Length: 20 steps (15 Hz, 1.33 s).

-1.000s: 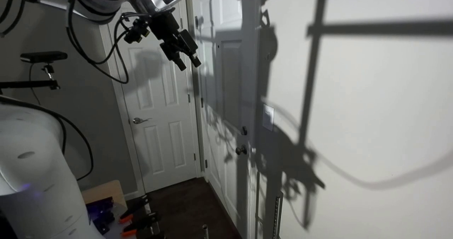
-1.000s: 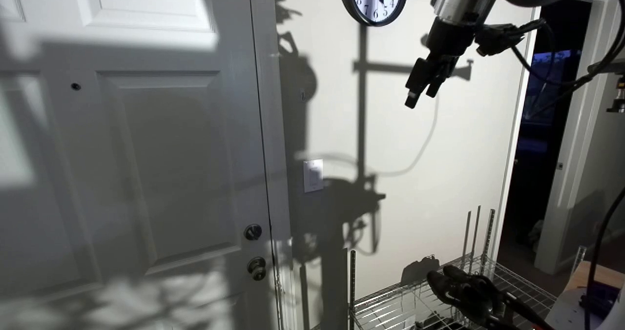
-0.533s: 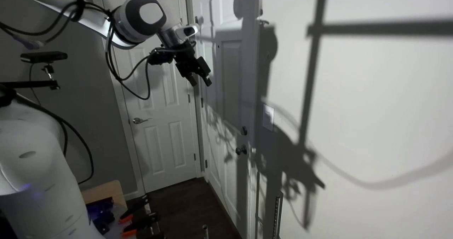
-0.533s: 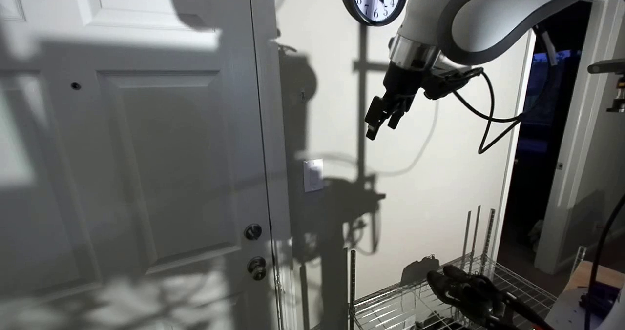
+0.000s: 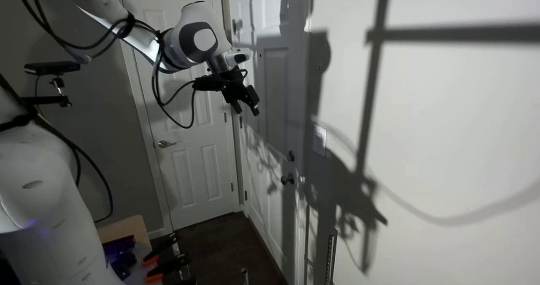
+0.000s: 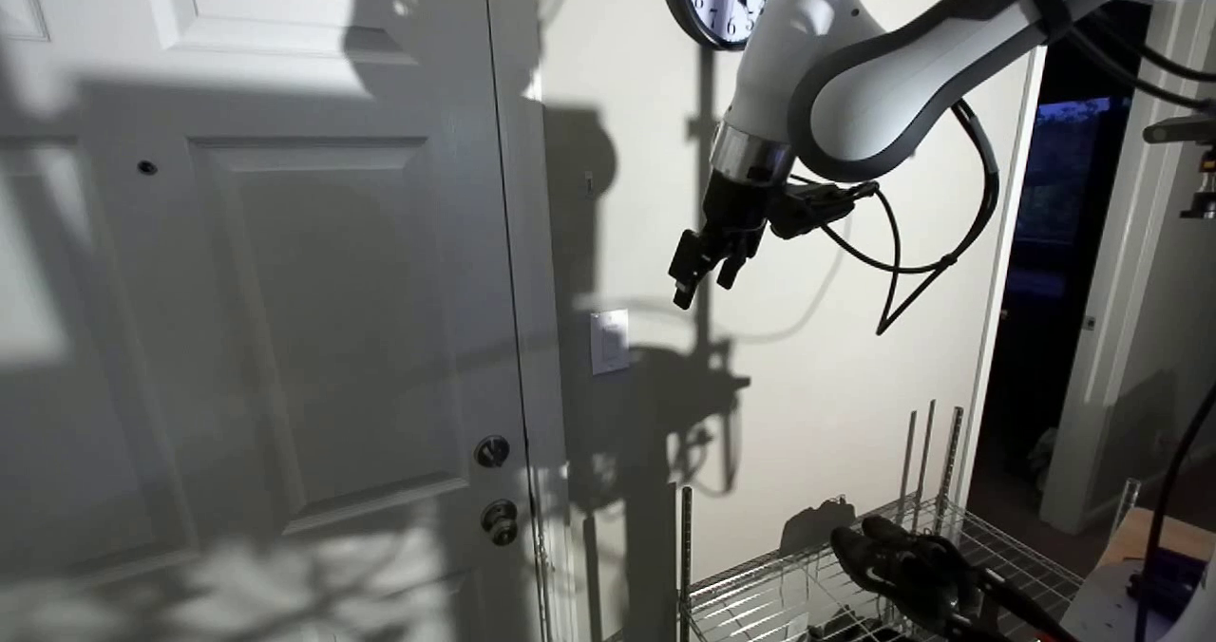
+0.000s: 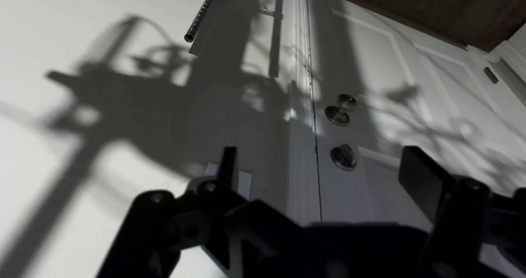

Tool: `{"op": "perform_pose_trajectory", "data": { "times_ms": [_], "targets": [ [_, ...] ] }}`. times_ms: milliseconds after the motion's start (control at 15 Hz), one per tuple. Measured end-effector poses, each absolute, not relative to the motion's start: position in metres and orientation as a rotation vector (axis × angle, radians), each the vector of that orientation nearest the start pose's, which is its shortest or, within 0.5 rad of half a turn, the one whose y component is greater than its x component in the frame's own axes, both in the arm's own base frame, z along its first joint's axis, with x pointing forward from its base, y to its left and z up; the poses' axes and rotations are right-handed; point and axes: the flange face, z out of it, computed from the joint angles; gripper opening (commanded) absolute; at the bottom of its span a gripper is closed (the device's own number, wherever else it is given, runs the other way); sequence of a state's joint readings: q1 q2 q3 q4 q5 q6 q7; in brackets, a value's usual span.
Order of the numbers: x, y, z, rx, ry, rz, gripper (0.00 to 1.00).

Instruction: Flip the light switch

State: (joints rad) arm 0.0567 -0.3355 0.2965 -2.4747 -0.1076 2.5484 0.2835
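Light switch (image 6: pixel 610 342) | below jaws, not touching | likely stiff, light-acting; press one end, don't pinch | jaws apart

It is dim, but strong light makes the wall (image 5: pixel 455 129) bright and leaves white patches on the door (image 6: pixel 285 291) beside it. Big dark shadows (image 5: pixel 337 179) with soft edges lie on both, and some make a cross on the wall. The open doorway (image 6: pixel 1045 348) is nearly black. In the wrist view, the hand (image 7: pixel 323 169) is black and a bit blurry.
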Motion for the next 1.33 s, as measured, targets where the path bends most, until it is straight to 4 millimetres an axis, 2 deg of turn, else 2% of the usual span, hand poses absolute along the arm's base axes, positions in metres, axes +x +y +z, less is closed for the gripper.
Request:
{"op": "perform_pose_trajectory", "data": {
  "times_ms": [333,1333],
  "targets": [
    [0.4459,0.1706,0.4434,-3.109,-0.223,-0.647,1.00],
    [0.4461,0.1707,0.4434,-3.109,-0.223,-0.647,1.00]
  ]
}}
